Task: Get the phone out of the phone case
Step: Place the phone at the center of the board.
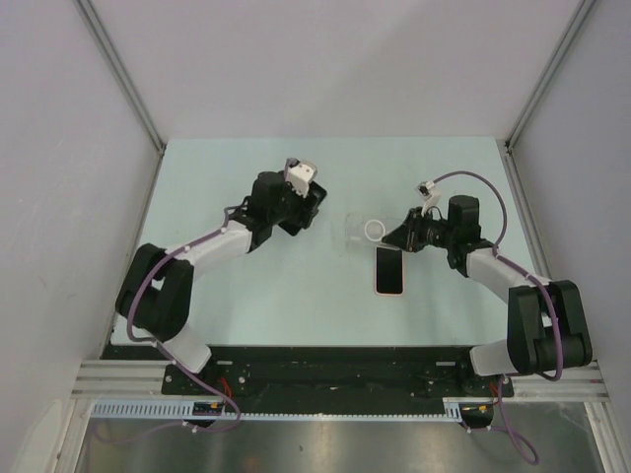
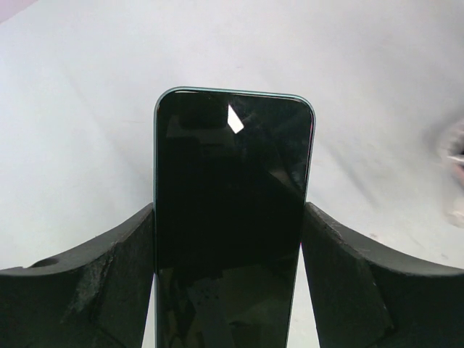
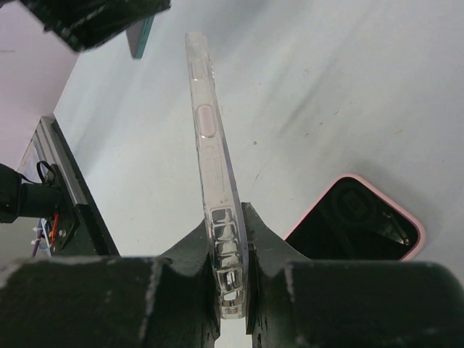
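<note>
A phone (image 2: 232, 188) with a dark screen and a teal rim stands between the fingers (image 2: 109, 268) of my left gripper (image 2: 233, 225), which is shut across its width. It is bare, with no case on it. The clear phone case (image 3: 210, 138) is seen edge-on in the right wrist view, and my right gripper (image 3: 235, 225) is shut on its lower end. From above, the case (image 1: 361, 229) with its white ring hangs at mid-table in front of the right gripper (image 1: 394, 236). The left gripper (image 1: 314, 205) sits a little to its left, apart from it.
A second phone in a pink case (image 1: 390, 271) lies screen-up on the pale green table (image 1: 246, 286), just below the right gripper; it also shows in the right wrist view (image 3: 355, 221). Grey walls enclose the table on three sides.
</note>
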You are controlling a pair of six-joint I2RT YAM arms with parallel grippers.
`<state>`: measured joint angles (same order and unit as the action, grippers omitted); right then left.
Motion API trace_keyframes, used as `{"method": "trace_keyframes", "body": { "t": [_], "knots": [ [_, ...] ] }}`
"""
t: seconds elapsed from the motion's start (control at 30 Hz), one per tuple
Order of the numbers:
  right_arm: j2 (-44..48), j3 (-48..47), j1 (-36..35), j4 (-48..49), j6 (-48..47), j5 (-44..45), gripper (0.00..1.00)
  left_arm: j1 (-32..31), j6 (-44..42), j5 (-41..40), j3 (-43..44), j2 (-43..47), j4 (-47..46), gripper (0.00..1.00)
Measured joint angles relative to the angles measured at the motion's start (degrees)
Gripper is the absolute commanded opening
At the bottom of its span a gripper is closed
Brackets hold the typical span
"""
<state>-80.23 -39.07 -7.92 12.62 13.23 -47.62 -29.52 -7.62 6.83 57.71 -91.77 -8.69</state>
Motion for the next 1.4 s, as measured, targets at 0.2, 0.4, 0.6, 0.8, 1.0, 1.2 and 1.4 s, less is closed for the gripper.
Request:
{"method": "trace_keyframes", "body": {
  "t": [0.2, 0.4, 0.6, 0.8, 1.0, 1.2, 1.4],
  "knots": [
    [0.37, 0.0, 0.66, 0.22, 0.0, 0.28, 0.0, 7.8, 3.93, -1.05, 7.82, -8.09, 3.08, 0.16],
    [0.37, 0.0, 1.03, 1.03, -0.02, 0.31, 0.0, 13.75, 8.39, -0.85, 16.37, -15.8, 5.73, 0.15],
    [0.76, 0.0, 1.88, 1.51, 0.02, 0.24, 0.0, 16.76, 12.55, -0.68, 22.34, -22.4, 6.56, 0.15],
    [1.27, 0.02, 2.58, 2.49, 0.04, 0.17, 0.0, 17.51, 16.13, -0.98, 26.58, -28.06, 9.7, 0.15],
    [1.75, 0.04, 2.84, 2.71, 0.11, -0.07, 0.0, 17.79, 18.69, -3.28, 33.77, -32.3, 15.91, 0.13],
    [2.69, 0.09, 3.23, 2.86, 0.24, -0.61, 0.0, 17.84, 20.31, -7.91, 39.69, -34.64, 21.42, 0.14],
    [3.23, 0.26, 3.67, 3.17, 0.5, -0.85, 0.0, 18.23, 21.16, -9.7, 45.07, -38.27, 26.23, 0.23]
  ]
}}
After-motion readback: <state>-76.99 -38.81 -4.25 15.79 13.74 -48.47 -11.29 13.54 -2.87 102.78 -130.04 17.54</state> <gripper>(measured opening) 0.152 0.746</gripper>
